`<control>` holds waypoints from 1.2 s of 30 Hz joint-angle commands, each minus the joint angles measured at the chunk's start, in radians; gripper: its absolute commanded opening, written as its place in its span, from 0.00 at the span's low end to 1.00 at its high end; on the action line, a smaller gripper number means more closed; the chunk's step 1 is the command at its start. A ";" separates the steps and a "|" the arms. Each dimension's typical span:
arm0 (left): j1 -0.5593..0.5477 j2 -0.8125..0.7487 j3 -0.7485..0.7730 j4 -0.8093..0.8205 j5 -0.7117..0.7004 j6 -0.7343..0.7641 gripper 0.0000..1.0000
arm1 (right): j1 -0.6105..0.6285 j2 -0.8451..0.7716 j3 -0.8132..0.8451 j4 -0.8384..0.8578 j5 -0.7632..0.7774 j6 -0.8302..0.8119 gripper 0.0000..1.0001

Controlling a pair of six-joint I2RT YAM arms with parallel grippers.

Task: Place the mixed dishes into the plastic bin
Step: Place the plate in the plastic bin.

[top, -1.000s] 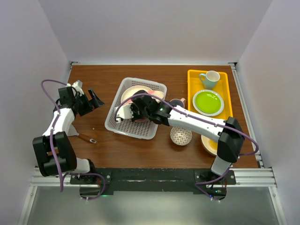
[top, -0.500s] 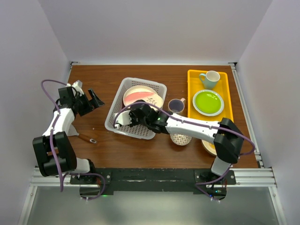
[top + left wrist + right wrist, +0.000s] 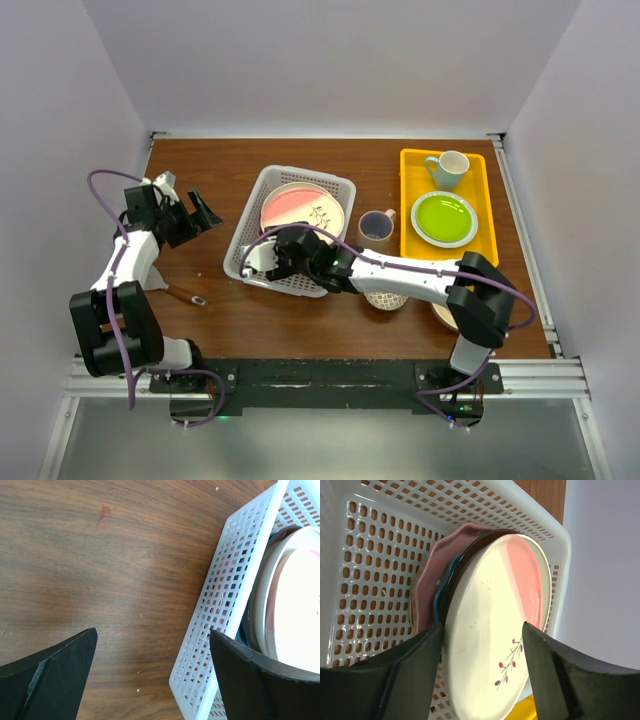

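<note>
Top external: right gripper (image 3: 262,262) released above plastic bin (image 3: 242,236) (left gripper (image 3: 190,200) spread, empty), mug (image 3: 376,226) beside.

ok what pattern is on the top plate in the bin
The plate is cream, part pink, with a small sprig; clearest from the right wrist.

A cream plate (image 3: 490,630) banded in pink, sprigged with a thin dark stem and red and purple berries, tops a pink plate (image 3: 425,587) and a blue plate (image 3: 439,594) in the white lattice bin (image 3: 370,555) on a brown wood-grain bench (image 3: 200,170); alongside, a yellow tray (image 3: 485,190) carries a lime-green plate (image 3: 445,218) and a teal mug (image 3: 447,168)
</note>
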 commanded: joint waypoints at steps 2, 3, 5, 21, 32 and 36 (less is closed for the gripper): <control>-0.004 -0.034 0.001 0.024 -0.006 0.031 1.00 | 0.006 0.019 0.026 0.066 0.021 0.026 0.80; -0.004 -0.034 0.001 0.024 -0.006 0.031 1.00 | 0.006 0.022 0.029 0.066 0.015 0.029 0.82; -0.004 -0.034 0.003 0.025 -0.006 0.031 1.00 | 0.002 0.022 0.039 0.058 0.012 0.034 0.90; -0.004 -0.037 0.003 0.025 -0.003 0.032 1.00 | -0.081 0.074 0.178 -0.042 -0.033 0.103 0.98; -0.006 -0.042 0.003 0.025 -0.002 0.032 1.00 | -0.098 0.069 0.215 -0.170 -0.142 0.118 0.98; -0.004 -0.045 0.003 0.024 -0.002 0.032 1.00 | -0.106 0.029 0.221 -0.239 -0.215 0.117 0.98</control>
